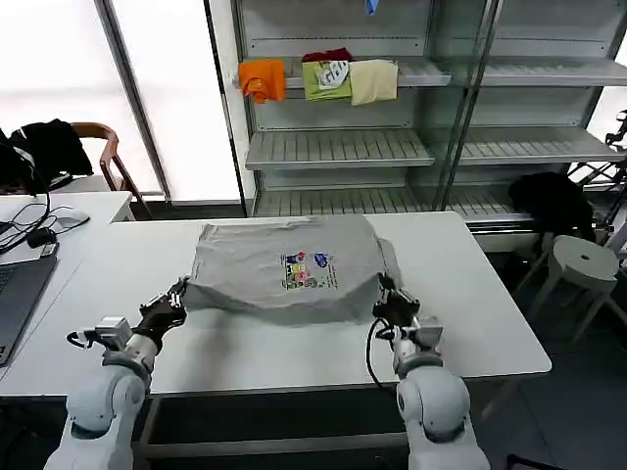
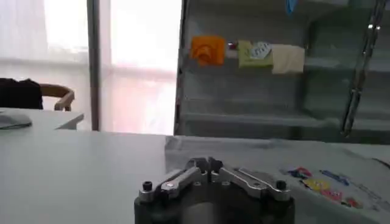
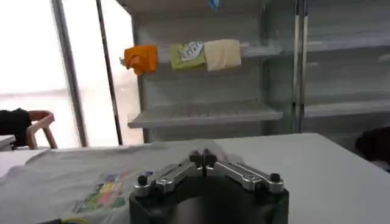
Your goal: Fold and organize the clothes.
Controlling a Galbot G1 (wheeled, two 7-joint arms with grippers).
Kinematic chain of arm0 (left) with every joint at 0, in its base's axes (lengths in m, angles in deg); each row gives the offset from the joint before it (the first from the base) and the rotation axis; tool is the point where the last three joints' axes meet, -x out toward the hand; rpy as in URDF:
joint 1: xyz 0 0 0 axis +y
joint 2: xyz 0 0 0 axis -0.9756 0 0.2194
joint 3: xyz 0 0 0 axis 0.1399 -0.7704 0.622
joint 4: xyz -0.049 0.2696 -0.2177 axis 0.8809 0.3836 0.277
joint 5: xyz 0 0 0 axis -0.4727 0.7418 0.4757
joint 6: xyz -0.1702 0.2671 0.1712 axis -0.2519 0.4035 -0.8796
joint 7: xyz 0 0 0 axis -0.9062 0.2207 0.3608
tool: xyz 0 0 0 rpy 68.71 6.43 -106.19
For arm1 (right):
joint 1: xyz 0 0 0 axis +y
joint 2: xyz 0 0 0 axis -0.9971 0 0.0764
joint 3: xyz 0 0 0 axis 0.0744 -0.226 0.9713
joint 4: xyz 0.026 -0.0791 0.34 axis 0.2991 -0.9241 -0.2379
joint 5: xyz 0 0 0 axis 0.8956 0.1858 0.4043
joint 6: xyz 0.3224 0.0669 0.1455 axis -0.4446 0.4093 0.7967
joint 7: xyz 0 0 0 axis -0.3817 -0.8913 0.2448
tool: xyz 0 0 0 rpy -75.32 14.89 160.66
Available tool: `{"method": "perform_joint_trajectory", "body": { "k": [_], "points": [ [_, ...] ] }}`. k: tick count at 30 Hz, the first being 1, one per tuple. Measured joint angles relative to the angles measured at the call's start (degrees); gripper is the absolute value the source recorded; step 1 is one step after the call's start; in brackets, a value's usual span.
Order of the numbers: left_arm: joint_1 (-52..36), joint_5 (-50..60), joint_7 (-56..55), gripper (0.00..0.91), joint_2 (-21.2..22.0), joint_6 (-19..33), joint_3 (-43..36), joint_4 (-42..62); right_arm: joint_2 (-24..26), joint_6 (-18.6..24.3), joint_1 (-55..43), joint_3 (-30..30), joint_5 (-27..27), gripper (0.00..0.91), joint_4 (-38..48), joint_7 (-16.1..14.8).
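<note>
1. The left gripper [image 1: 180,290] and right gripper [image 1: 383,287], fingers pressed together, pinched the near edge of the T-shirt [image 1: 284,266].
2. The light grey shirt lay folded mid-table [image 1: 490,304], its multicolour print [image 1: 308,270] facing up.
3. Beyond stood metal shelves [image 1: 338,147].

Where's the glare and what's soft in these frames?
Head view: the windows at upper left are blown out to white; the grey T-shirt and its chest print stay evenly lit. Left wrist view: backlit window washes the frame hazy and the shelf cloths look soft. Right wrist view: window glare again, and the near right tool is slightly blurred.
</note>
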Motion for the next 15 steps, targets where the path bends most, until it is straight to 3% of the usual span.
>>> {"method": "perform_joint_trajectory", "body": {
  "k": [15],
  "points": [
    [-5.41, 1.71, 0.65, 0.01, -0.14, 1.35, -1.85, 8.34, 0.0, 1.41, -8.04, 0.06, -2.54, 0.0, 12.29, -1.54]
  ]
}}
